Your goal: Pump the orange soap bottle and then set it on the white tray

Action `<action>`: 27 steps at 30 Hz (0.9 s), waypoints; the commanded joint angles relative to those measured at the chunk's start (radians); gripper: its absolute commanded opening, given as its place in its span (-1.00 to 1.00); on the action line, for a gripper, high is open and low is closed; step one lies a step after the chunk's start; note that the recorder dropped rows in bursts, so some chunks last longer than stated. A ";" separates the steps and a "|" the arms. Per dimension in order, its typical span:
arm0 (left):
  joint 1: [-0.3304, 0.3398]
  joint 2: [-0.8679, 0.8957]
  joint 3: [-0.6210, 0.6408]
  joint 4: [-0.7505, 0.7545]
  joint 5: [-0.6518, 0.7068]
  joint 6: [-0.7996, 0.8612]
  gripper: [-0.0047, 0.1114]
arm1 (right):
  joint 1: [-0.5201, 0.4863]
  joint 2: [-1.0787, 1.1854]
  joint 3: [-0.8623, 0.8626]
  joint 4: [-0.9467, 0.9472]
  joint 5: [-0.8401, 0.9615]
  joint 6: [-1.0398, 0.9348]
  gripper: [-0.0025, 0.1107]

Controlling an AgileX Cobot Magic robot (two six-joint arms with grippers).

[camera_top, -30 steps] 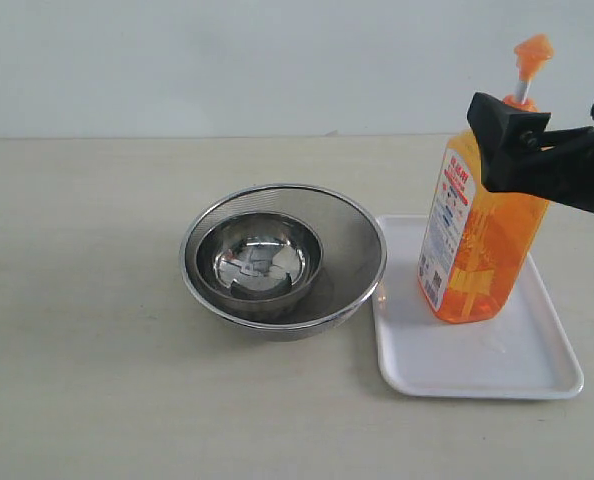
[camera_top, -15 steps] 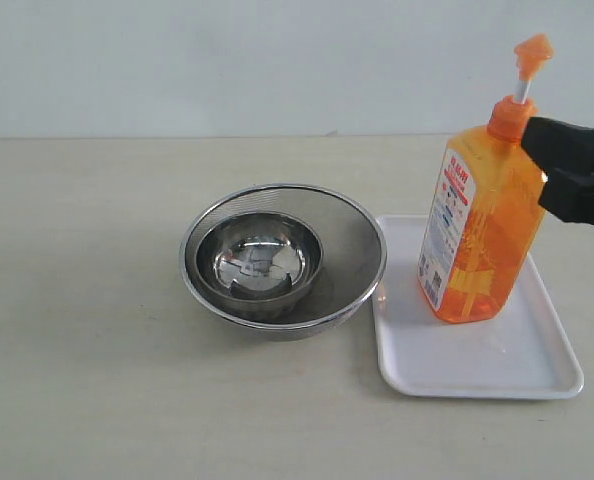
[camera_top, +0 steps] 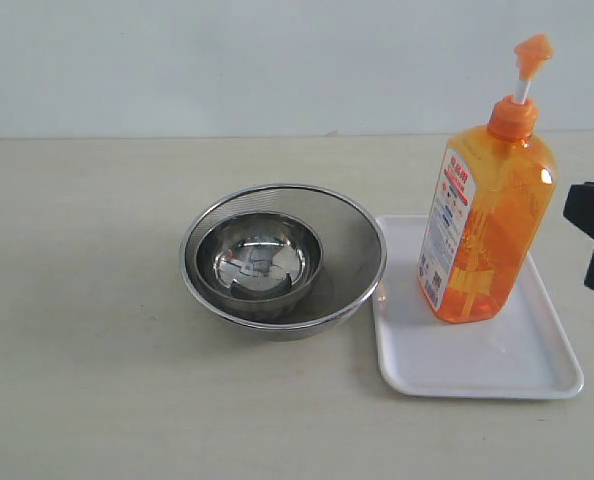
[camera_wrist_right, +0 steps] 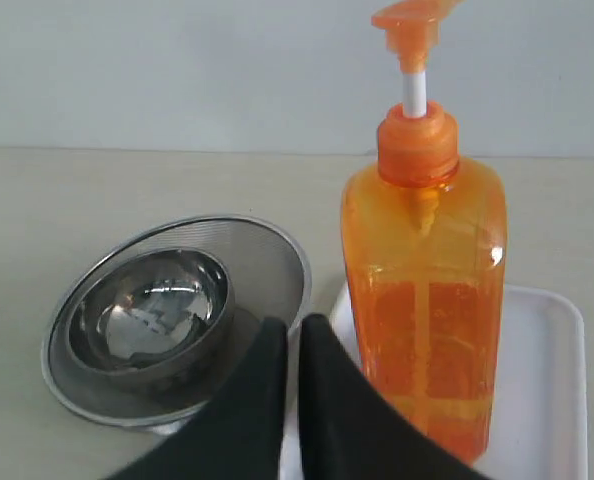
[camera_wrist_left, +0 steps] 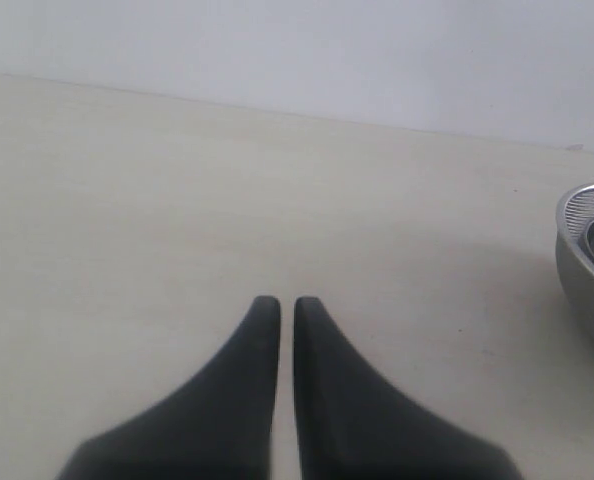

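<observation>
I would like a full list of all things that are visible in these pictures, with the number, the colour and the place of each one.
orange soap bottle: one, orange with a white-and-orange label, standing upright on the white tray
white tray: one, white, on the table, right of the bowls
large steel bowl: one, silver, on the table near the middle, beside the tray's left edge
small steel bowl: one, silver, inside the large steel bowl
table: one, pale beige, under everything
wall: one, pale grey-white, behind the table
left gripper: one, black, shut, empty, above bare table, left of the bowls
right gripper: one, black, shut, empty, to the right of the bottle, not touching it
</observation>
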 commanded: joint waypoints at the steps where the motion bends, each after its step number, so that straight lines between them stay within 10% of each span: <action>1: 0.003 -0.003 0.003 0.001 0.001 -0.004 -0.84 | 0.003 -0.056 -0.001 0.011 0.104 0.015 -0.96; 27: 0.003 -0.003 0.003 0.001 0.001 -0.004 -0.84 | 0.003 -0.103 -0.001 0.095 0.215 0.063 -0.96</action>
